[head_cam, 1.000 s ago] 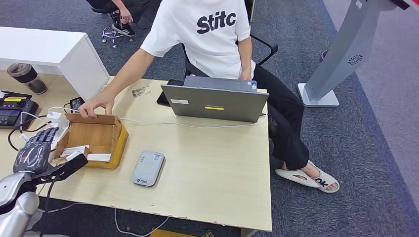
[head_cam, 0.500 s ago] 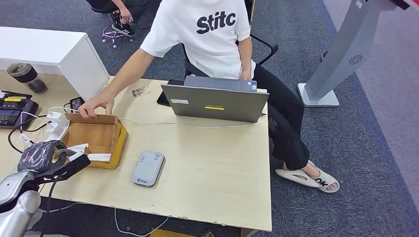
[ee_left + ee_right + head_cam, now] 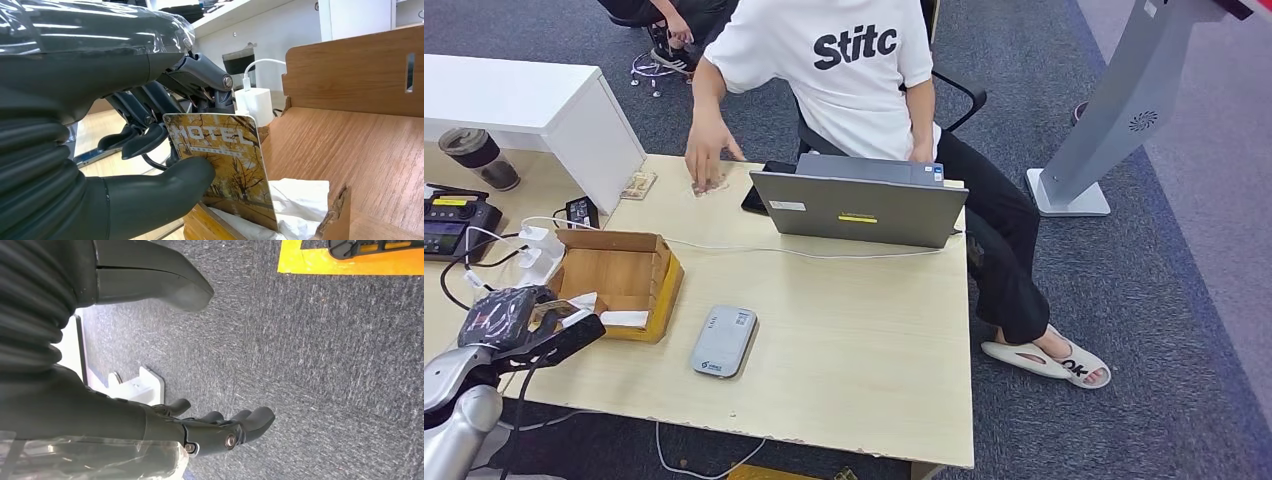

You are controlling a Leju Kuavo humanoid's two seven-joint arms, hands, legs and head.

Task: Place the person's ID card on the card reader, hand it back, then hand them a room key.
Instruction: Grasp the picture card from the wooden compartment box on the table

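The robot's left hand (image 3: 125,150) pinches a room key (image 3: 225,165), a card printed "HOTEL", between thumb and fingers (image 3: 145,140) just above the near corner of a cardboard box (image 3: 619,275) on the counter (image 3: 854,330). The right hand (image 3: 210,427) hangs over carpet, fingers loosely apart, holding nothing. The grey card reader (image 3: 724,340) lies just beside the box. The person's hand (image 3: 707,160) rests on a small item, possibly the ID card, well beyond the box. The grip covers only the card's edge, so it could slip or catch on the box wall when lifted.
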